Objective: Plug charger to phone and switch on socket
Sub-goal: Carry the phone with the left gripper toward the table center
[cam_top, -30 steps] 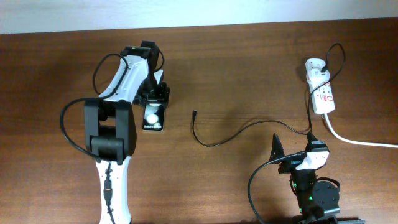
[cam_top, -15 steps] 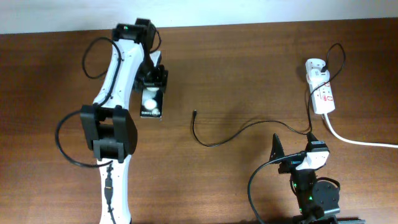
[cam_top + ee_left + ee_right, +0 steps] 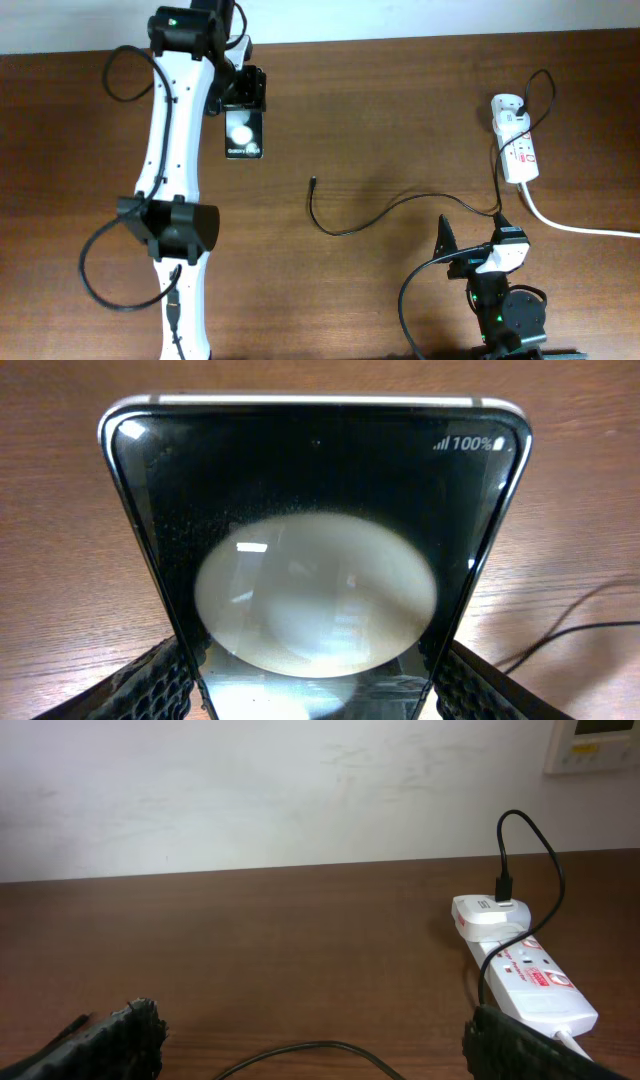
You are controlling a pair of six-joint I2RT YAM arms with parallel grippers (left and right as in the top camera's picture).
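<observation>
The phone (image 3: pixel 245 137) is a black slab with a white round blob and "Galaxy" lettering. My left gripper (image 3: pixel 244 104) is shut on its far end, near the table's back edge. In the left wrist view the phone (image 3: pixel 315 510) fills the frame between the fingers (image 3: pixel 150 680). The charger's plug tip (image 3: pixel 314 182) lies free on the table, and its thin black cable (image 3: pixel 400 203) runs right to the adapter on the socket (image 3: pixel 519 145). My right gripper (image 3: pixel 470 252) is open and empty at the front right. Its view shows the socket (image 3: pixel 525 975) and cable (image 3: pixel 310 1048).
The socket's thick white cord (image 3: pixel 575 227) runs off the right edge. The table's back edge meets a white wall (image 3: pixel 300 790). The left arm (image 3: pixel 165 170) stretches from the front left to the back.
My left gripper has carried the phone away from the front toward the back edge of the table. The charger, the socket and the right arm have not moved.
</observation>
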